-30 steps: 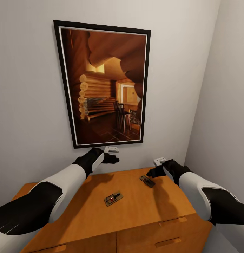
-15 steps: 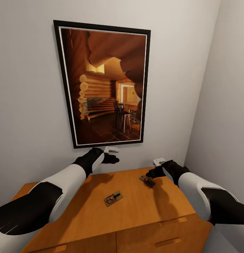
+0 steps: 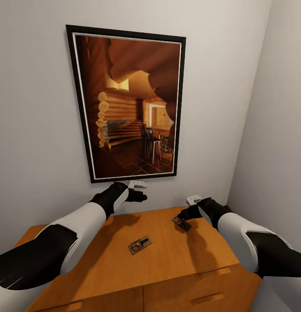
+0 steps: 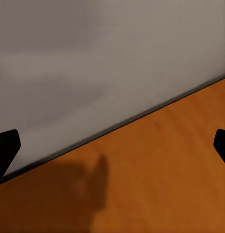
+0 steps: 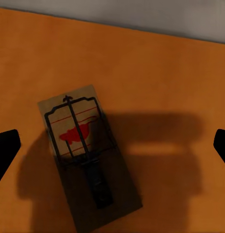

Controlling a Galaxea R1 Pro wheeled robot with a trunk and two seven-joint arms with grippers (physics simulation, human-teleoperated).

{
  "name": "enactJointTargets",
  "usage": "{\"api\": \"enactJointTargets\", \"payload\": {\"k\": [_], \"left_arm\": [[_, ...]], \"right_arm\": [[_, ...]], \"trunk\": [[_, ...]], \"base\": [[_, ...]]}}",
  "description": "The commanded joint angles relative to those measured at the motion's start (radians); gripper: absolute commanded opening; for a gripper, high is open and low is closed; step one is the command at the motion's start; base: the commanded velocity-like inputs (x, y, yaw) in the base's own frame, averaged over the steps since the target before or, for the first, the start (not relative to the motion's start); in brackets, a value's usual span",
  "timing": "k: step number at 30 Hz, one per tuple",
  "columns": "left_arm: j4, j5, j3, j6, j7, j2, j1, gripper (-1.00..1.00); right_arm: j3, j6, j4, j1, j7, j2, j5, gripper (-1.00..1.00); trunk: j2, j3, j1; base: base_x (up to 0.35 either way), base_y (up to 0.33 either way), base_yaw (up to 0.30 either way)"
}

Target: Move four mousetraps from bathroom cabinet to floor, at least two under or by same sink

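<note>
Two mousetraps lie on the orange-brown top of the cabinet (image 3: pixel 102 264). One mousetrap (image 3: pixel 139 245) sits near the middle. The other mousetrap (image 3: pixel 181 223) lies toward the back right, directly under my right gripper (image 3: pixel 183 215). In the right wrist view this trap (image 5: pixel 85 150), with its red mark and wire bar, lies between the open fingertips (image 5: pixel 5 150), and the gripper hovers just above it without touching. My left gripper (image 3: pixel 144 197) hangs open above the cabinet's back edge near the wall, holding nothing; its fingertips (image 4: pixel 5 148) frame bare wood and wall.
A large framed picture (image 3: pixel 128 104) hangs on the wall behind the cabinet. A side wall (image 3: pixel 276 130) closes in at the right, forming a corner. Drawer fronts with slim recessed grips (image 3: pixel 213 274) face me below the top's front edge.
My right gripper has crept slightly left, over the back-right mousetrap. The left arm and both traps have stayed where they were.
</note>
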Motion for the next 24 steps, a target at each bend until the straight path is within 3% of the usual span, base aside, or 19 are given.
{"api": "enactJointTargets", "payload": {"k": [1, 12, 24], "left_arm": [[0.0, 0.005, -0.002, 0.004, 0.0, 0.0, -0.001, 1.0], [0.0, 0.005, -0.002, 0.004, 0.002, 0.0, -0.001, 1.0], [0.0, 0.005, -0.002, 0.004, 0.001, 0.0, -0.001, 1.0]], "right_arm": [[-0.007, 0.006, -0.002, 0.0, 0.005, 0.0, 0.008, 1.0], [-0.008, -0.002, 0.019, 0.003, 0.006, 0.0, -0.033, 1.0], [-0.007, -0.007, 0.032, 0.004, 0.003, -0.004, -0.042, 1.0]], "trunk": [[-0.001, -0.001, 0.0], [-0.001, -0.001, 0.0], [-0.001, -0.001, 0.0]], "base": [[0.0, 0.0, 0.0], [0.0, 0.0, 0.0], [0.0, 0.0, 0.0]]}}
